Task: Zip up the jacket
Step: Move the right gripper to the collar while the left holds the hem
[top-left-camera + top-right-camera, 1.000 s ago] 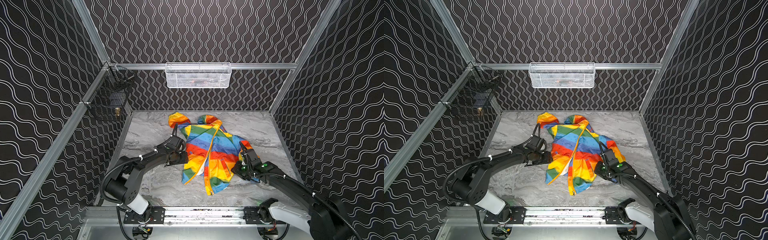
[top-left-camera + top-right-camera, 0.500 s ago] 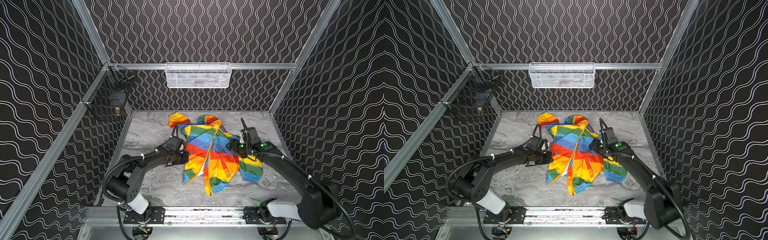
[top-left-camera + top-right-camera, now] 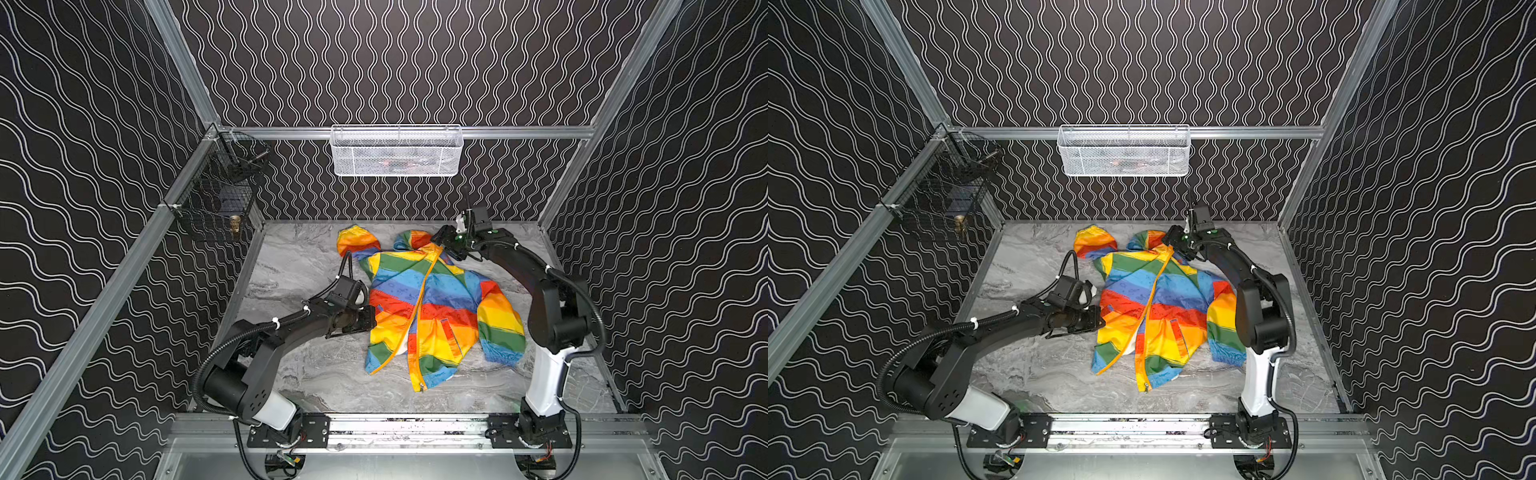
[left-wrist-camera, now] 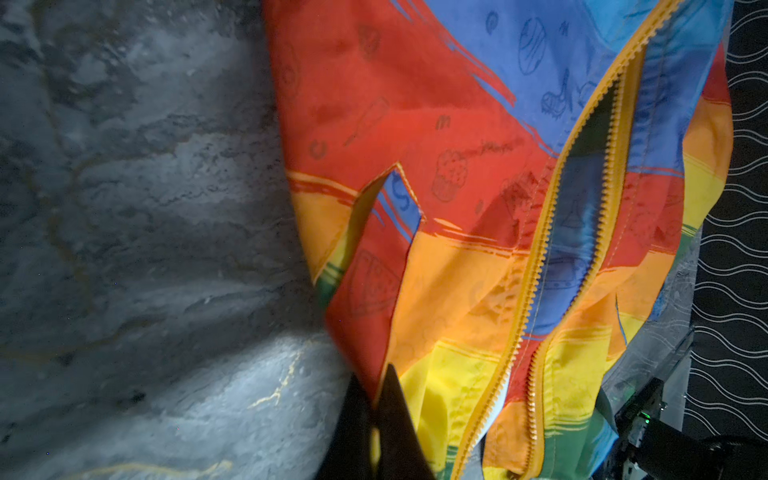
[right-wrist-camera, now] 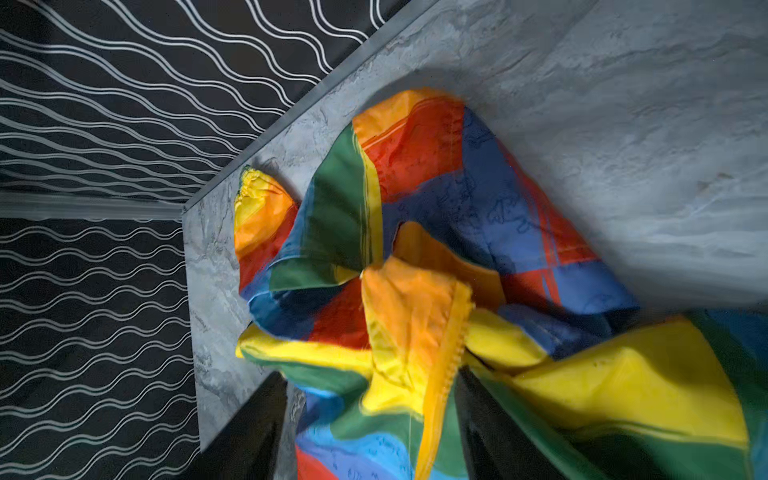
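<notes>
Both arms at the jacket [image 3: 432, 307] on the bench [image 3: 291, 266].
Left end effector [image 3: 371, 320] pinches the side edge; right end effector [image 3: 441, 242] spread astride the collar's zipper band [image 5: 446, 365].

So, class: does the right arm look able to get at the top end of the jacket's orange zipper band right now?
Probably yes. The right claw is open, straddling the zipper band at the collar of the jacket.
</notes>
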Controlling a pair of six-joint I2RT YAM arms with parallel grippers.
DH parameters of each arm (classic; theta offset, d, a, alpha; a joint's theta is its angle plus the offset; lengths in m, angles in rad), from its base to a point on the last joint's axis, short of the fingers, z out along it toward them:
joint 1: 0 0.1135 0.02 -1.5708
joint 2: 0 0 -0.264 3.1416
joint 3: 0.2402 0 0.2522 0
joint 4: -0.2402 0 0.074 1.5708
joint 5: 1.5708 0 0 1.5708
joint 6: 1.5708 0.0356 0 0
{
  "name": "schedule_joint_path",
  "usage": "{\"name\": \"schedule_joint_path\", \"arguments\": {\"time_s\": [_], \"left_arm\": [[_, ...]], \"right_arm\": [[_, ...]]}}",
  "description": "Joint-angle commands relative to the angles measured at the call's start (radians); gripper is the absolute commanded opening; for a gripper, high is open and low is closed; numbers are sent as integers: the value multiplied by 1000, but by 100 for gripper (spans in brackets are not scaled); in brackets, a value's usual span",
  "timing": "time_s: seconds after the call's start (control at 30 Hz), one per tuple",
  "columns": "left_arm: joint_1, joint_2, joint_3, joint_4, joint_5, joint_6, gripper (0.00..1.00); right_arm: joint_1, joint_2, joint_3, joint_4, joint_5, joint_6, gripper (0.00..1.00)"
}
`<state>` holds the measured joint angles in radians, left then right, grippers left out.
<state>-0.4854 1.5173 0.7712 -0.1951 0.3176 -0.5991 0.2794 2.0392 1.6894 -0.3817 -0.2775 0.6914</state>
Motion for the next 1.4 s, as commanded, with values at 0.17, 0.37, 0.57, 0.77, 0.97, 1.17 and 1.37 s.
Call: {"name": "schedule_joint_path", "arguments": {"time_s": [0.17,0.37,0.57,0.77,0.97,1.17,1.37], "left_arm": [[1,-13,-7,-4,15,-4,0],[2,-16,-10,-10,14,-4,0],[2,-34,-20,-27,0,-5,0],[1,-61,-48,-24,-19,-27,0],[1,-97,-69,-44,-61,-48,0],[1,-139,-85,-68,-111,-70,0],[1,-140,-94,-66,-124,-80,0]], "right_arm": [[-5,82,35,33,-29,23,68],[-5,88,23,106,-78,40,60],[-4,80,16,187,-147,43,37],[1,91,27,255,-231,40,9],[15,128,67,310,-320,28,0],[20,217,156,321,-389,33,0],[24,319,273,256,-376,16,0]]}}
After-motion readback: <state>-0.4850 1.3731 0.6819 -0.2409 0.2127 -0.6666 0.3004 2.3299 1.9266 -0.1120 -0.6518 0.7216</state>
